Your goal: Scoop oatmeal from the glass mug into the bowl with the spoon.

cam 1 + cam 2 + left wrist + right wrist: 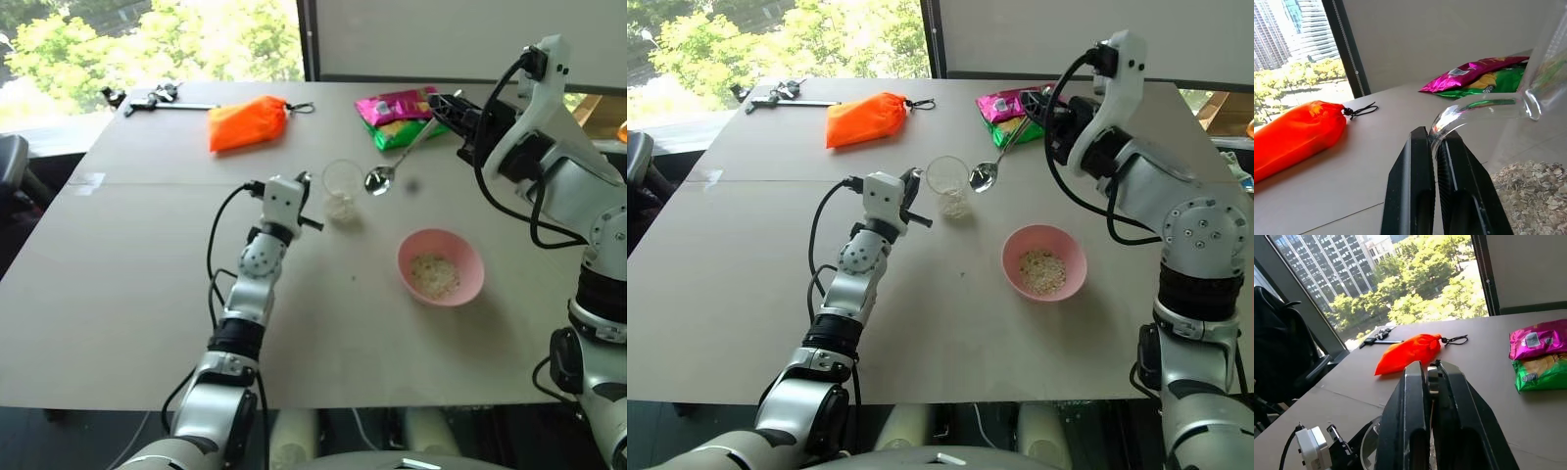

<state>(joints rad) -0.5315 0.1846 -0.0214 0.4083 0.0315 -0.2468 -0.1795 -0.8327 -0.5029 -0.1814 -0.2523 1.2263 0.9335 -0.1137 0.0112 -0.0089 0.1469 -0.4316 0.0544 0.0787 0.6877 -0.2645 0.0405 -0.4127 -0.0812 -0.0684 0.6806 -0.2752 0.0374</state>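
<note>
Clear, colourless glass formed the glass mug (342,186), a small round-rimmed cup standing upright near the middle of the desk (147,294). A shallow layer of pale beige, flaky oatmeal (341,208) lay at its bottom; in the left wrist view the flakes appeared loose and grainy behind the glass wall. The left gripper (1432,147) had its two black fingers pressed together on the handle of the mug, pinching the curved glass between them.

To the right of the mug, nearer the robot, sat the bowl (441,266), round, pink and smooth-rimmed, wider than the mug and apart from it. A small heap of oatmeal rested inside it.

The right gripper (1431,374) was closed on the handle of the spoon (392,166), a slim, shiny silver utensil with a long straight handle. Its small oval head hung in the air just beside the mug's rim, tilted downward, and appeared empty, though this could not be told with certainty.

At the far side of the desk lay an orange pouch (247,123), two snack packets (397,116) in magenta and green, and a dark metal tool (162,100).
</note>
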